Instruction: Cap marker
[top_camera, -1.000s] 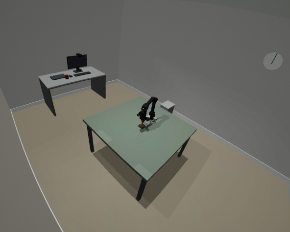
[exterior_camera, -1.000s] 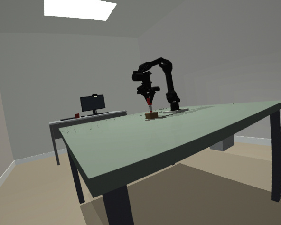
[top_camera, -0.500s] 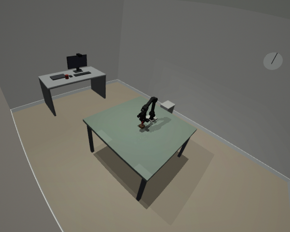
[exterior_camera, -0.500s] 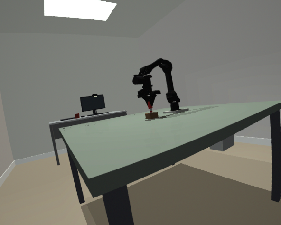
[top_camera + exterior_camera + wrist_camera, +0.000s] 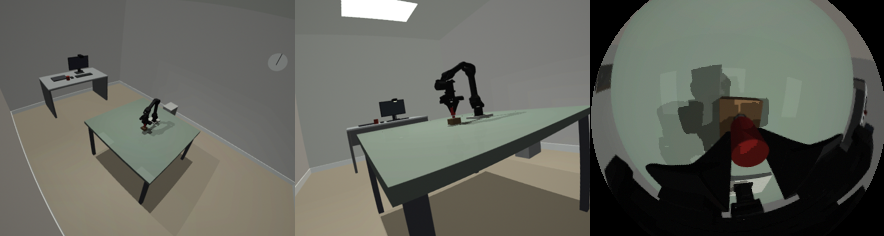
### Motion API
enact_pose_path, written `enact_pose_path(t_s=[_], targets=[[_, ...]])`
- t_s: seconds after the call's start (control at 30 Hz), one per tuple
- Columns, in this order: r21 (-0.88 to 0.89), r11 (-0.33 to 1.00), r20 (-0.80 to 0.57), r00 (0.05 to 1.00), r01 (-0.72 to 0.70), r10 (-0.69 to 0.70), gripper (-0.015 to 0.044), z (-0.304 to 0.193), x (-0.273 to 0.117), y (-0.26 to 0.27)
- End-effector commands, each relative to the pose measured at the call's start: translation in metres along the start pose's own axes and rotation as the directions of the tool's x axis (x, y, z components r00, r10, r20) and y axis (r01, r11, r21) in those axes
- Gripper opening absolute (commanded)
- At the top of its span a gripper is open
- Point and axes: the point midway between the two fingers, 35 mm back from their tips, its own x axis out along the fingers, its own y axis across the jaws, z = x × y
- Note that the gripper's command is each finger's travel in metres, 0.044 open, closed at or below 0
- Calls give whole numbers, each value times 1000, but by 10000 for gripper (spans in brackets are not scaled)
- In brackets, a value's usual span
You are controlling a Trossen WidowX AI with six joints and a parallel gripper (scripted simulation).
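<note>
High corner view, low table-edge view, wrist close-up
</note>
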Motion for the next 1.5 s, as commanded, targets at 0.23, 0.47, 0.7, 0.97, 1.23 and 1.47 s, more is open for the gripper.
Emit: enact_pose_path(t_s=[0.23, 0.47, 0.7, 0.97, 1.23, 1.47], targets=[[0, 1000, -1, 1000, 1, -1, 79, 0, 0, 0], [0, 1000, -1, 1000, 1, -1, 263, 0, 0, 0], [0, 1000, -1, 1000, 1, -1, 440, 0, 0, 0], [0, 1000, -1, 1000, 1, -1, 440, 1, -67, 0], [90, 996, -1, 1000, 2, -2, 361, -1, -67, 2], [132, 991, -2, 1000, 3, -2, 177, -2, -64, 2]])
